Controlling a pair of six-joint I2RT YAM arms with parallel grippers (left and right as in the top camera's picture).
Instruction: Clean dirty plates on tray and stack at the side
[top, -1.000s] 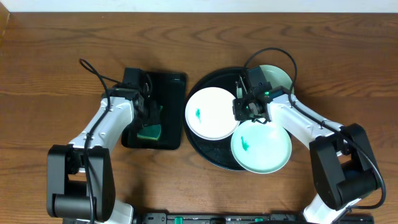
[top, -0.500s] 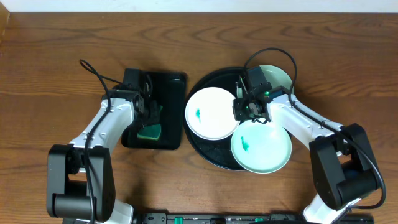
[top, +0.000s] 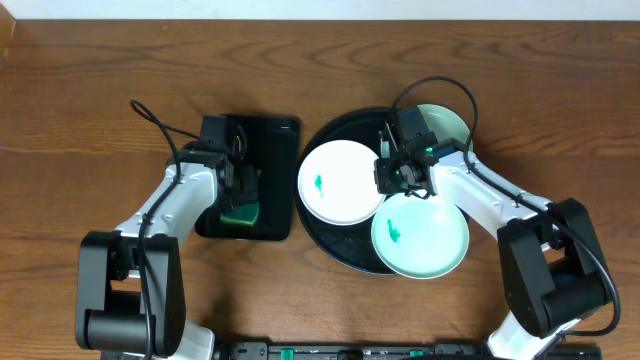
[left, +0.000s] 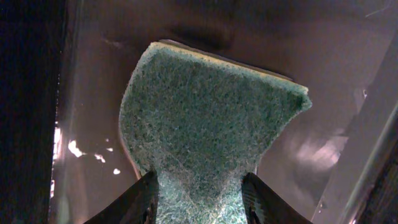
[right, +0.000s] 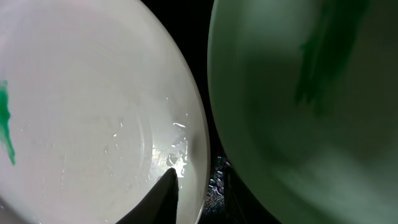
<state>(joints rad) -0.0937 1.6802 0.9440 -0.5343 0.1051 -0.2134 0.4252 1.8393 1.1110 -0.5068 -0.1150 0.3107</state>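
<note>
Green sponge (left: 205, 124) is between the closing fingers of the left gripper (left: 199, 193). Its long side points away from the fingers, over the small black tray (top: 275, 140). The right gripper (top: 396, 183) sits at the rim of the white plate (top: 340, 182). I cannot tell if it grips. That plate lies flat, face up, on the round black tray (top: 322, 238).

Worktop (top: 90, 90): brown wood-grain surface, fills the overhead view. Two items lie directly on it, both near centre. Left of centre: rectangular black tray (top: 280, 170), long side running front to back. Right of centre: round black tray (top: 325, 245), glossy, raised rim, the larger of the two. The trays sit just beside each other; contact between them cannot be confirmed.
</note>
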